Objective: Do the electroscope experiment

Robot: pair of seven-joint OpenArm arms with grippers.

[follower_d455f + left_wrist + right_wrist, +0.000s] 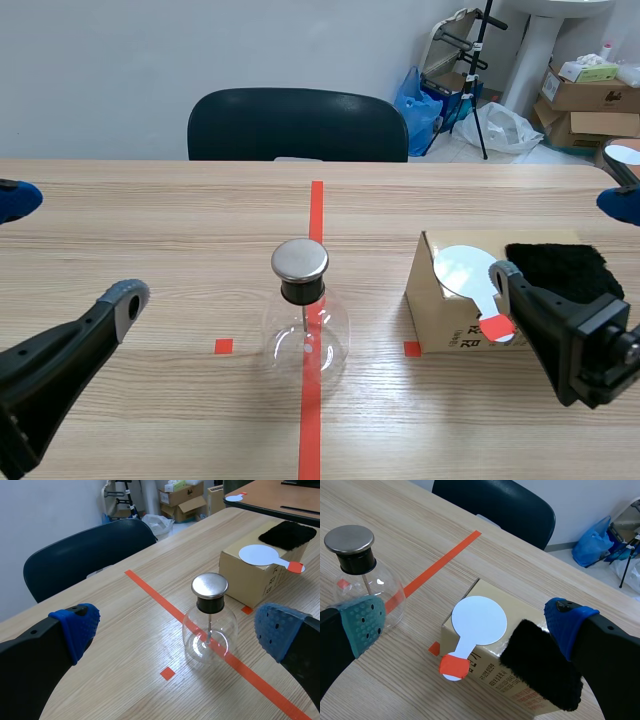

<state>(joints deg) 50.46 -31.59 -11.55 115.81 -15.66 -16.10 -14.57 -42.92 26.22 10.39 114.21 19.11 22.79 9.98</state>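
Scene view, left gripper [177, 632]: fingers spread wide with nothing between them, well above the near side of the table [150, 230].
Right gripper [465, 622]: also wide apart and empty, hovering at the box with one blue pad close by the cloth.
Electroscope [305, 330]: a round glass flask with a black stopper and a flat metal cap. It stands upright on the orange-red tape line [316, 210], mid-table between the two arms. A thin rod hangs inside; I cannot make out leaves at its end.
Box [440, 320]: cardboard, just beside the flask on the right arm's side.
Paddle [465, 270]: a white disc lying flat on the box, its red-taped handle sticking out past the near edge.
Cloth [560, 270]: black and fuzzy, on the box next to the paddle.
Chair [297, 125]: dark, pushed in at the far edge.
Risk, paddle: a thick finger pressing the overhanging handle would probably tip it off the box.
Risk, flask: rounded glass under a heavy cap, so a sideways knock from either arm, or a hard press on the cap, could topple or roll it.
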